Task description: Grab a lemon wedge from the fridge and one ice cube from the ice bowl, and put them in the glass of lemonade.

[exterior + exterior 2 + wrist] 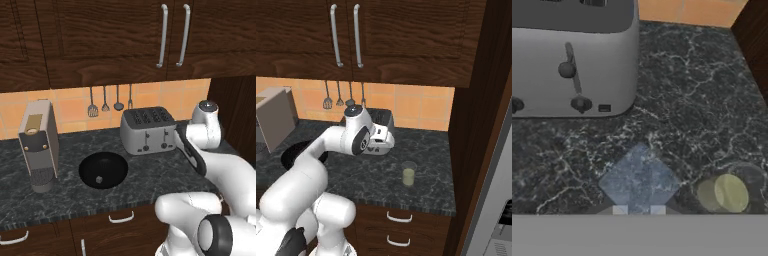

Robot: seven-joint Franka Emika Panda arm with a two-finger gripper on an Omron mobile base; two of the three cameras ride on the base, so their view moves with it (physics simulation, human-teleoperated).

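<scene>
While the arm reaches across the counter, entries as follows:

Gripper: fingertips closed on a pale, translucent ice cube, held above the stone.
Glass of lemonade: upright, below the gripper and near it, on the side away from the toaster; bare counter between.
Toaster: silver, just ahead of the fingertips, the nearest bulky thing.
Ice bowl: well beyond the toaster from the gripper; a second cube inside.
Coffee machine: past the bowl.
Fridge: beyond the glass, cut off at the frame edge.
Hard to read: fingertips themselves, half sunk at the hand view's bottom.
</scene>
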